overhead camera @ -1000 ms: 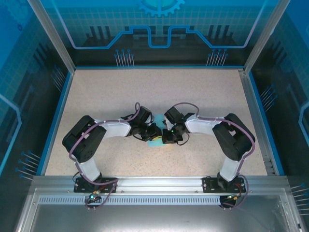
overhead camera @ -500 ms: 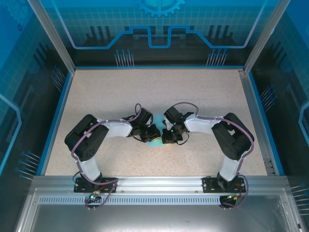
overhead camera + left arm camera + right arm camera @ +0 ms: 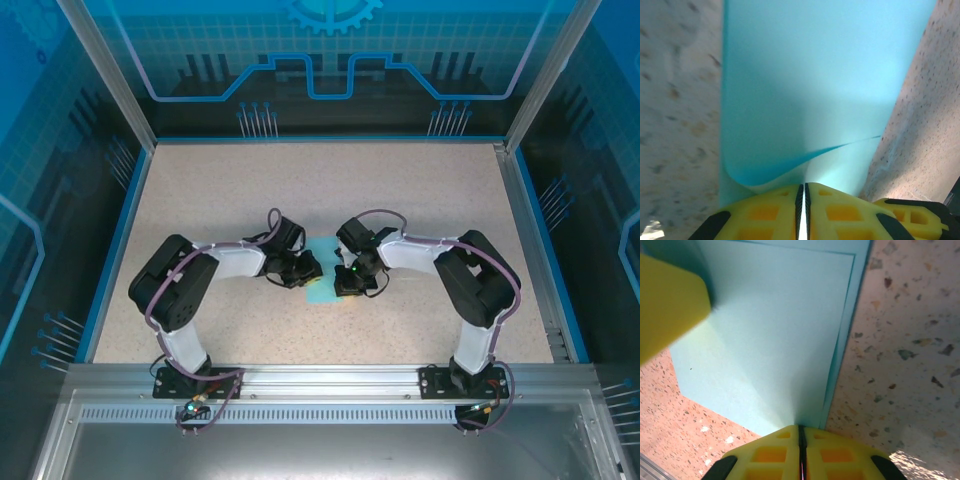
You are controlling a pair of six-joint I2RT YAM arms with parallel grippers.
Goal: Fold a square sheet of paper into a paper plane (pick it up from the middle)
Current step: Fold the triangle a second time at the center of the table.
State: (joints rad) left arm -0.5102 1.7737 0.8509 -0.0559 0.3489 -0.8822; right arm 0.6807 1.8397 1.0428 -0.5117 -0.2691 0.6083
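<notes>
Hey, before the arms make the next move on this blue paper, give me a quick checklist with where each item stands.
1. Left gripper gripping the paper: not yet, fingers still part open.
2. Right gripper gripping the paper: ok, closed on the other side.
3. Paper lying flat: not ok, it curls up by the left gripper.
4. Layers lined up: not ok, a strip of the lower layer shows past the upper one.
5. Crease pressed sharp: cannot tell.
</notes>
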